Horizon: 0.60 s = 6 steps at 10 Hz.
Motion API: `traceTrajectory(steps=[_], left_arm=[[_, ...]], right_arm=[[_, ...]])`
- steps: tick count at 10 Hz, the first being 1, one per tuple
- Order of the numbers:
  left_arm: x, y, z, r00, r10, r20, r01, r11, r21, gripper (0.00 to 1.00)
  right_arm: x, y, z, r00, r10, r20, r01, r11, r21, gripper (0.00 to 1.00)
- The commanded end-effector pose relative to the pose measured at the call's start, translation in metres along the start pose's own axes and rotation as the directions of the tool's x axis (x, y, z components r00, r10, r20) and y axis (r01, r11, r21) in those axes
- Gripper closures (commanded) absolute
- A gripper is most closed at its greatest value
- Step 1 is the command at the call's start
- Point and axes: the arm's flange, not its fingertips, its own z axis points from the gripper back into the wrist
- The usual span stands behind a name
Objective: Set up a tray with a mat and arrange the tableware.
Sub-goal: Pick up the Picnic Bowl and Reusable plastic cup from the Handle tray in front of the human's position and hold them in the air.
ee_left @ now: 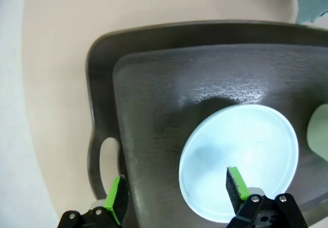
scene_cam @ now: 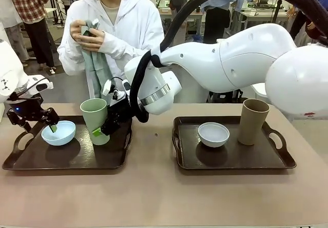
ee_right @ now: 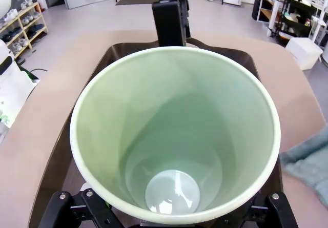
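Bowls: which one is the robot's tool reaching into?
The pale blue round matte bowl: the left tool straddles its rim, one green pad inside. The white round matte bowl sits untouched on the right-hand tray.

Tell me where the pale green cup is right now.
In the front view, the pale green cup stands on the left tray, just right of the pale blue bowl, with the right end effector straddling its lower part.

The dark tray (ee_left: 169,84) is showing a pebbled, low-sheen grain under a matt pale blue bowl (ee_left: 241,161). The pale green cup (ee_right: 174,136) is gleaming faintly inside, a person is gripping soft grey-green cloth (scene_cam: 97,66), and the desk (scene_cam: 154,197) is looking smooth and matt.
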Motion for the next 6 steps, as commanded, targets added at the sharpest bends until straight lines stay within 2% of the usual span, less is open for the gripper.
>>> traceTrajectory(steps=[1,2,3,4,5,6], left_arm=[[0.0076,-0.0037,-0.0014,0.998,0.041,0.043,-0.042,0.999,0.030,0.00],[0.0087,-0.0041,-0.0023,0.997,0.047,0.057,-0.048,0.999,0.013,0.06],[0.0110,-0.0052,-0.0028,0.996,0.055,0.064,-0.055,0.998,0.003,0.58],[0.0120,-0.0058,-0.0032,0.996,0.062,0.065,-0.061,0.998,-0.005,0.64],[0.0133,-0.0052,-0.0044,0.996,0.066,0.061,-0.066,0.998,-0.003,1.00],[0.0128,-0.0039,-0.0050,0.995,0.072,0.065,-0.072,0.997,-0.004,1.00]], right_arm=[[0.0030,-0.0077,-0.0040,1.000,-0.003,-0.016,0.003,1.000,0.010,0.00],[0.0012,-0.0069,-0.0046,1.000,0.022,-0.020,-0.022,1.000,0.006,0.12],[0.0007,-0.0066,-0.0048,0.999,0.024,-0.029,-0.024,1.000,0.015,0.60],[0.0005,-0.0059,-0.0045,0.999,0.026,-0.034,-0.026,1.000,0.012,0.72],[0.0006,-0.0063,-0.0037,0.999,0.026,-0.034,-0.025,1.000,0.008,1.00],[0.0002,-0.0064,-0.0038,0.999,0.024,-0.032,-0.024,1.000,0.008,1.00]])
